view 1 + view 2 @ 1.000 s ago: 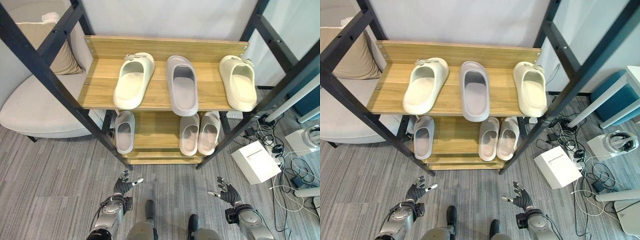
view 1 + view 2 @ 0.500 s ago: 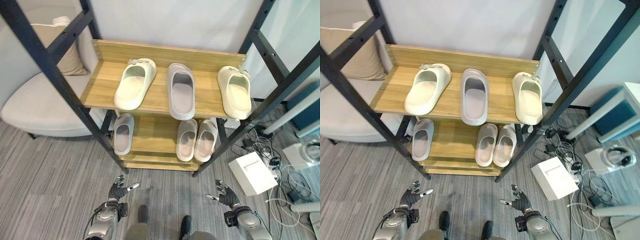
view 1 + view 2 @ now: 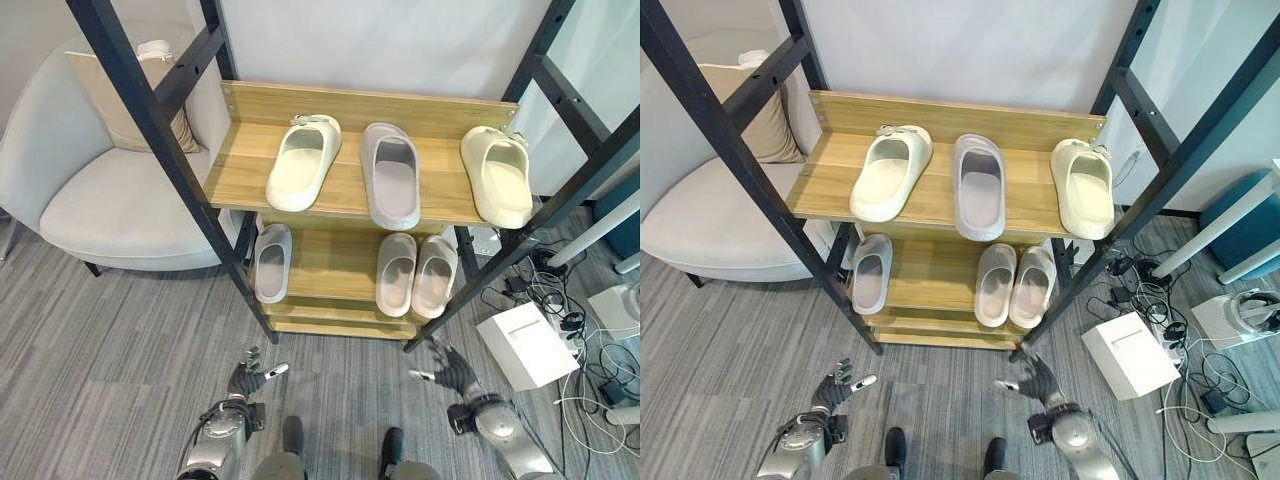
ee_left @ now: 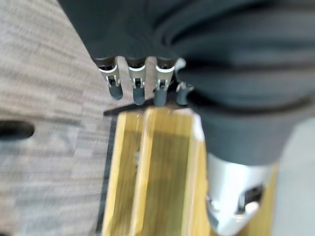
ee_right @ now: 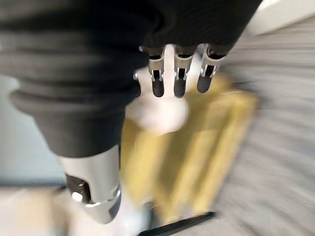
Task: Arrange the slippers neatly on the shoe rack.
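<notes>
We are standing in front of the shoe rack with nothing in hand, so we judge that we are in the approach step, before any slipper is picked. Our left hand is hanging low over the floor near the rack's front left leg, fingers straight and spread, holding nothing. Our right hand is hovering by the front right leg, fingers also apart and empty, though its wrist view is smeared and we are reading that mostly from the head views.

On the top shelf, the left cream slipper is lying near the left end, the grey slipper in the middle, and the right cream slipper at the right end. The cream pair is being split by the grey one. On the lower shelf, a single grey slipper is sitting toward the left edge, well apart from the grey pair lying side by side toward the right.

All are lying with their long axes running front to back and heels toward the shelf's front edge; the left cream one is skewed, its heel swinging left.

The next move probably calls for raising a hand to a shelf and bringing matching slippers together, likely starting with the middle grey one.
</notes>
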